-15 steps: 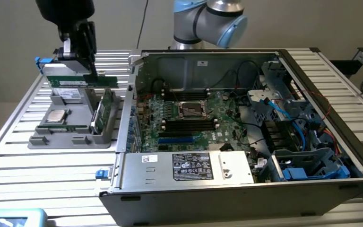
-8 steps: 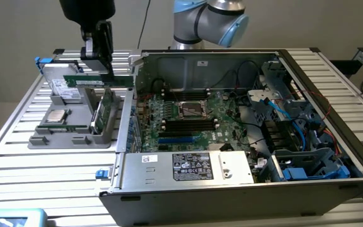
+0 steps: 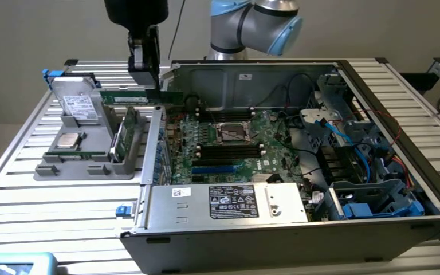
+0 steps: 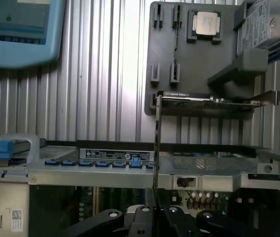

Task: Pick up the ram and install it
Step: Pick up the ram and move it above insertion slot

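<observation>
My gripper [image 3: 145,86] hangs above the gap between the grey parts holder and the open computer case, shut on the ram [image 3: 140,97]. The ram is a slim green stick held level, above the case's wall on the exterior view's left. In the wrist view the ram [image 4: 157,148] shows edge-on as a thin strip rising from the gripper [image 4: 156,212]. The motherboard [image 3: 262,134] lies flat inside the case, with black memory slots [image 3: 228,150] and blue slots [image 3: 216,169] beside the processor socket [image 3: 231,132].
The grey parts holder [image 3: 59,163] on the exterior view's left carries a hard drive [image 3: 78,106], a processor chip [image 3: 69,140] and an upright green board [image 3: 124,137]. The case [image 3: 281,240] holds a power supply [image 3: 228,201], cables and drive bays. A blue pendant [image 4: 21,29] lies on the slatted table.
</observation>
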`<state>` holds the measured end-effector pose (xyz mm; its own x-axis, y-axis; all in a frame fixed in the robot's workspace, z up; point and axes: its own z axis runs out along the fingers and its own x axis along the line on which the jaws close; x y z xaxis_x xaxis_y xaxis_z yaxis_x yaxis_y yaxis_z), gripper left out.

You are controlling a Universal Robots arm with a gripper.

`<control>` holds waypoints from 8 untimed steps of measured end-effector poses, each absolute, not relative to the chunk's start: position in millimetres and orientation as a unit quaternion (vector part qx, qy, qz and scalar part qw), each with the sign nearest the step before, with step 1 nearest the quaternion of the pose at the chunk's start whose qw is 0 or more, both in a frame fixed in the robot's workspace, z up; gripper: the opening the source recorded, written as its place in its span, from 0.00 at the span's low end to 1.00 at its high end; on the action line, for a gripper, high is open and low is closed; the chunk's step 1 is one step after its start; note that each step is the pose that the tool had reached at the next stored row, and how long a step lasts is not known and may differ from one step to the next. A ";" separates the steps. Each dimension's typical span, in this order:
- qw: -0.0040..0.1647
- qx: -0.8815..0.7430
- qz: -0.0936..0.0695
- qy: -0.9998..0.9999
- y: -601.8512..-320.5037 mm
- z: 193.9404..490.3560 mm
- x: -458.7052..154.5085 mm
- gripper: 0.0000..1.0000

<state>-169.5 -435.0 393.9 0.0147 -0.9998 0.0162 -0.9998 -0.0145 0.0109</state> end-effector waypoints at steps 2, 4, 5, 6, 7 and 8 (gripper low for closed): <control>0.010 0.713 0.002 -0.702 -435.0 393.9 -160.5 0.13; 0.010 0.713 0.002 -0.701 -435.0 393.9 -151.4 0.13; 0.010 0.713 0.002 -0.701 -435.0 393.9 -147.0 0.13; 0.010 0.713 0.002 -0.701 -435.0 393.9 -142.4 0.13; 0.010 0.713 0.002 -0.701 -435.0 393.9 -137.9 0.13; 0.010 0.713 0.002 -0.701 -435.0 393.9 -133.2 0.13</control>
